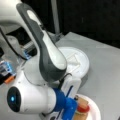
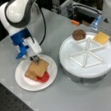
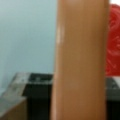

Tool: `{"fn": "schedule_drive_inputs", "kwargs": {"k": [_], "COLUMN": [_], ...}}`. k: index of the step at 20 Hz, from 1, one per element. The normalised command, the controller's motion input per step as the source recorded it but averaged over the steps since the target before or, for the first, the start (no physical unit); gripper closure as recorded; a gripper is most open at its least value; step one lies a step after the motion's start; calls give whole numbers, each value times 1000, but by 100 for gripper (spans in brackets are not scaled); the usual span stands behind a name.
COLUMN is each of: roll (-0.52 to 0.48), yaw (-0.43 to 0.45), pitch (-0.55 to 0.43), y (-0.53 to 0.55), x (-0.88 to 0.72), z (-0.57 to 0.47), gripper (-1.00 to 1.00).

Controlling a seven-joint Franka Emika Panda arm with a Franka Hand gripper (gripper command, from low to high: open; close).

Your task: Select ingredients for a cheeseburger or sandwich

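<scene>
**Top bread slice at the stack: placement check**

I read the gripper (image 2: 35, 59) as low over the small round white paper plate (image 2: 23, 81), at the upper edge of the tan square top bread slice (image 2: 39, 67); whether the jaws grip or have let go of that slice I cannot tell; the wrist view is filled by a smooth tan slab (image 3: 80, 60) with textured red (image 3: 113, 42) beside it.

The sandwich stack sits on that plate toward a front view's left; a second tan bread slice (image 2: 29, 74) and the red tomato disc (image 2: 44, 77) protrude beneath, so the layers lie offset, not squared.

My judgement for doing this step well: keep the slice level and centred over the pieces below; the pieces look rigid and smooth, so likely to slide.

On the large white divided tray (image 2: 71, 67), the brown round patty (image 2: 78, 34) and the flat yellow cheese square (image 2: 101, 37) lie at the far rim, outside the compartments, unselected.
</scene>
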Motion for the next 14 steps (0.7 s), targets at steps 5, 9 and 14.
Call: {"fn": "schedule_drive_inputs", "kwargs": {"k": [5,9,14], "roll": [80,65,35], "yaw": [164,174,149], "pitch": [-57,-64,-61], "y": [-246,-239,-205], "x": [117,141,173], "z": [-128,-93,-48], "gripper": [100,100,100]}}
